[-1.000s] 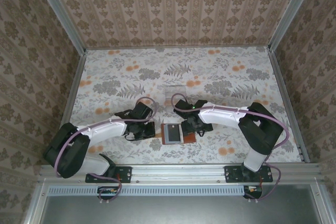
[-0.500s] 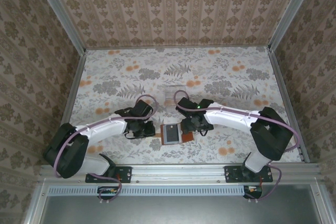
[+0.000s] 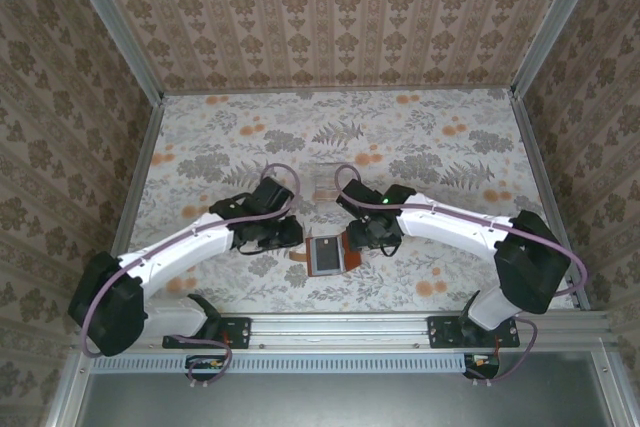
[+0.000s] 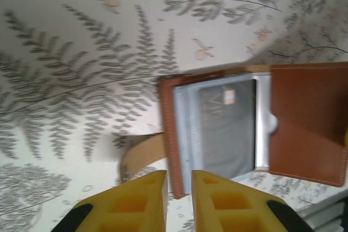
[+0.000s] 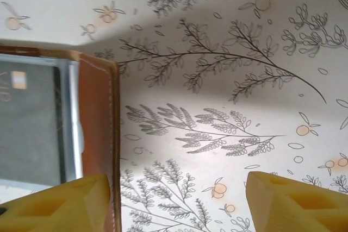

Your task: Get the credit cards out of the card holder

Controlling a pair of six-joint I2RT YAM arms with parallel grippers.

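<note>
The card holder [image 3: 347,257] lies open on the cloth between my two grippers. In the left wrist view its brown flap [image 4: 307,123] is folded out to the right and its strap [image 4: 138,153] pokes out to the left. The credit cards [image 4: 225,129] lie in the grey-blue lined half, a dark grey one on top and a silvery edge [image 4: 262,129] beside it. My left gripper [image 4: 179,191] hovers off the holder's back left corner, its jaws a narrow gap apart with nothing between them. My right gripper [image 5: 176,202] stands wide open, one finger [image 5: 54,205] over the holder's flap [image 5: 98,134].
A small clear plastic box [image 3: 328,179] stands just behind the holder. Patterned walls close in the flowered table [image 3: 450,147] on three sides, and a metal rail [image 3: 330,327] runs along the near edge.
My left gripper has gone from shut to a narrow gap and risen. My right gripper has narrowed somewhat and shifted slightly back.
</note>
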